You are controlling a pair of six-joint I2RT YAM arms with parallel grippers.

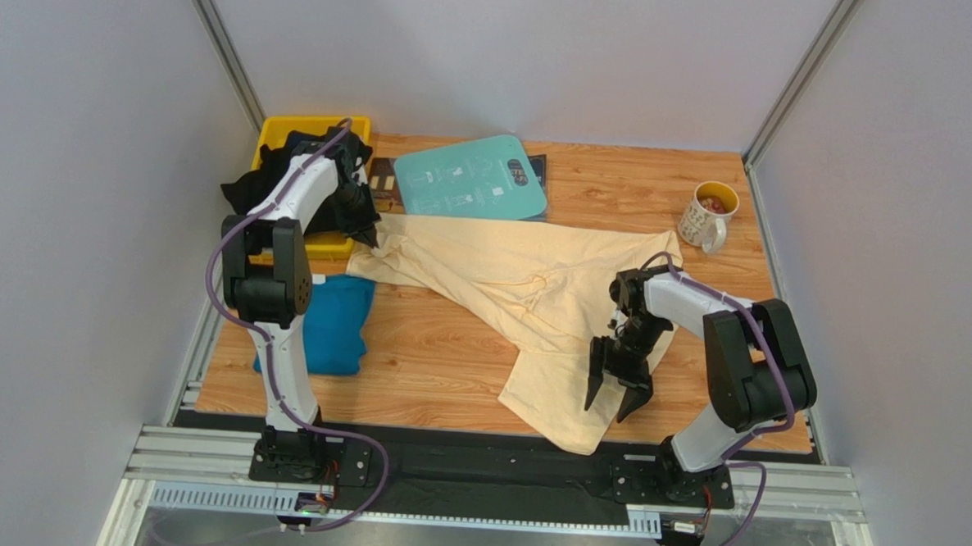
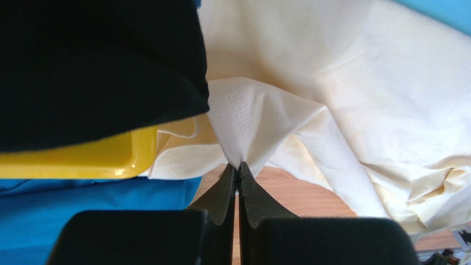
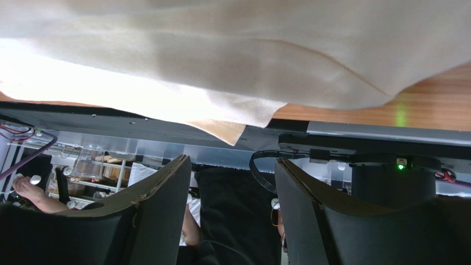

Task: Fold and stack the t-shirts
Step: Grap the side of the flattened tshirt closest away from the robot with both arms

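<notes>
Top view: the cream t-shirt (image 1: 503, 280) lies crumpled across mid-table, its hem at the near edge. Left wrist view: the left gripper (image 2: 237, 168) has its fingers pressed together, pinching a cream corner. Right wrist view: the right gripper (image 3: 232, 165) is spread and empty near the hem. Recommended: grip the hem corner firmly, then draw the cloth flat.

Table (image 1: 437, 376): cream shirt (image 1: 503, 274), blue shirt (image 1: 335, 322), board (image 1: 471, 178), mug (image 1: 709, 216), bin (image 1: 278, 129)
</notes>
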